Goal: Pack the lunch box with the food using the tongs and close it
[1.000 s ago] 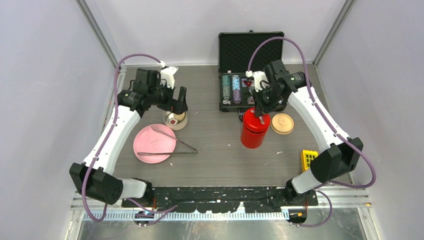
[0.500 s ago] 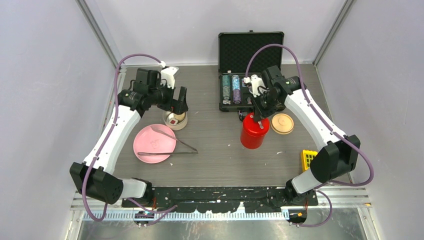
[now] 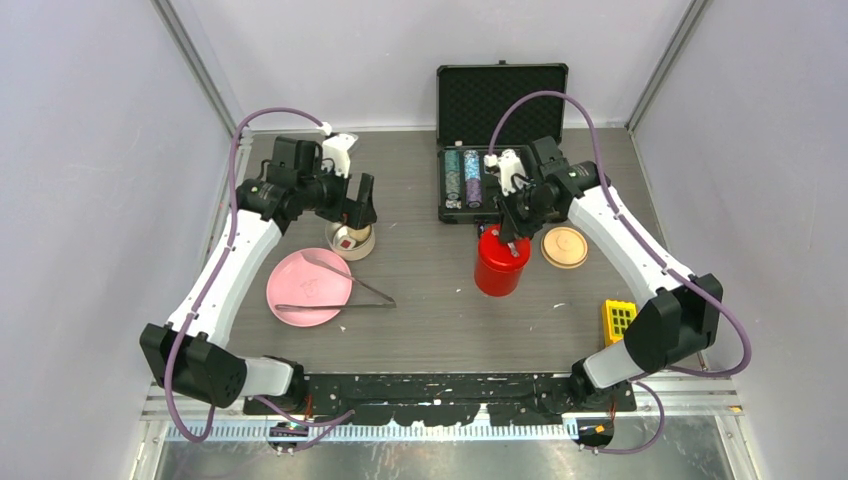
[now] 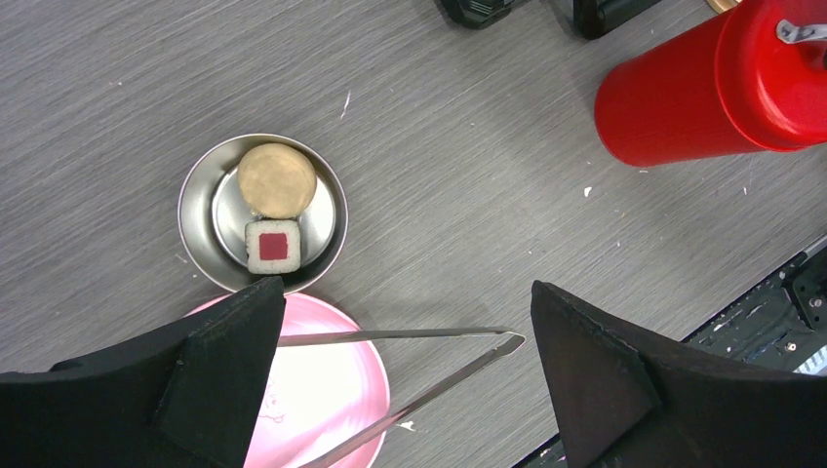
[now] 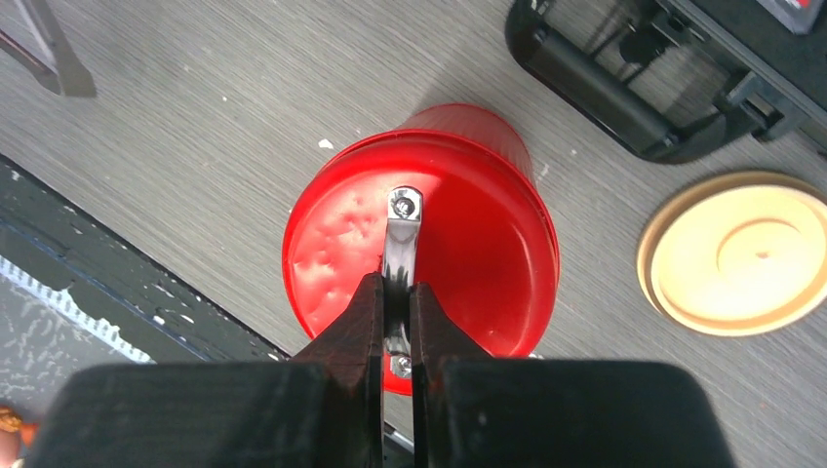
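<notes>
As the right hand [image 5: 395, 288] pinches the canister handle [image 5: 403, 224], the left hand [image 4: 407, 288] gapes above the grey, pale-walled table [image 3: 430, 300].

Black case [image 3: 502, 140] at the back of the grey wood-grain table [image 3: 430, 300], lid open and standing upright, dark foam lining inside. Rows of poker chips [image 3: 462, 178] sit in the left part of the case's tray. Pink plate [image 3: 295, 285] lies flat, left of the case and nearer the camera, well apart from it. Yellow grid block toy [image 3: 617, 318] is right of the case and nearer the camera, well apart, partly hidden. White specks [image 3: 558, 305] lie between case and toy.
</notes>
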Controlling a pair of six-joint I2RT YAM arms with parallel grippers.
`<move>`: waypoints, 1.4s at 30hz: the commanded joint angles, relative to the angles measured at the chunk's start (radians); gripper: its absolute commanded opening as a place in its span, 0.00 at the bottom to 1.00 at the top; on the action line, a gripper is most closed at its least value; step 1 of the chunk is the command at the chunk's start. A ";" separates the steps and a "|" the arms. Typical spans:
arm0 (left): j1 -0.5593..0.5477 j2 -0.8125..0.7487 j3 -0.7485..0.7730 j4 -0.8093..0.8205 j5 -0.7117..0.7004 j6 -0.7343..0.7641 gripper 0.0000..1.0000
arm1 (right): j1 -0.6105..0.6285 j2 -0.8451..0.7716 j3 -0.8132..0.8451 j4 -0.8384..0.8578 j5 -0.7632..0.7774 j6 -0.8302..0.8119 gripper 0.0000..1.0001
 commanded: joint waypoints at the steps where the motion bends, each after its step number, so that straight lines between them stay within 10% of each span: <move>1: 0.001 0.007 0.014 0.014 0.022 0.010 1.00 | 0.062 0.043 -0.039 0.098 -0.057 0.052 0.01; 8: 0.001 0.011 0.025 0.008 0.030 0.003 1.00 | 0.102 0.114 0.030 0.179 -0.041 0.067 0.01; 15: 0.000 -0.002 0.016 0.006 0.027 0.013 1.00 | 0.095 0.116 0.188 0.108 -0.086 0.049 0.52; 23: 0.000 -0.023 0.020 -0.003 0.032 0.024 1.00 | -0.071 -0.049 0.237 0.043 -0.116 0.037 0.68; 33: 0.000 -0.037 0.020 0.022 -0.018 0.002 1.00 | -0.441 -0.124 0.046 -0.052 -0.005 -0.048 0.73; 42: 0.001 -0.031 -0.007 0.019 -0.022 0.008 1.00 | -0.586 0.012 -0.069 0.021 0.097 -0.086 0.49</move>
